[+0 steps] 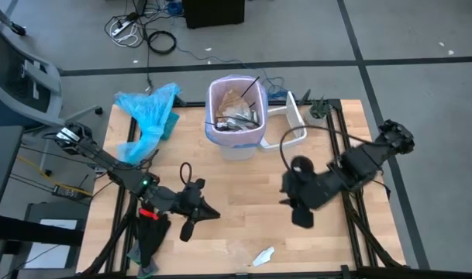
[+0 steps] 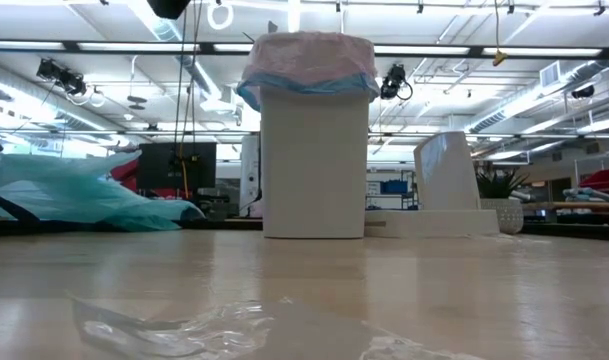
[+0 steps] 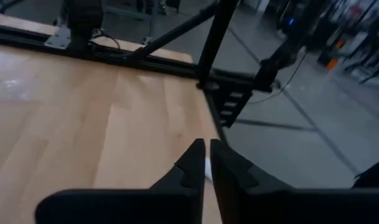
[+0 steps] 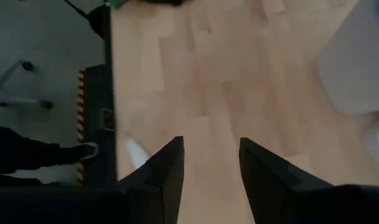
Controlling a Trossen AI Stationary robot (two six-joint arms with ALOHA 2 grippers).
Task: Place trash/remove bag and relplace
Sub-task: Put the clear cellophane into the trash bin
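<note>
Left to right, far edge of the wooden tabletop point(image 1: 236, 225): a crumpled light-blue plastic bag point(image 1: 149, 112); then the white bin point(image 2: 314, 160), lined with the thin pink-lavender bag point(image 1: 236, 112) holding paper scraps and black utensils point(image 1: 239, 108). My left hand point(image 1: 191, 225), near-left, is almost clenched on nothing. My right hand point(image 1: 301, 209), near-right, stands released. I judge the liner light, limp and slippery; I would pinch its folded rim.
</note>
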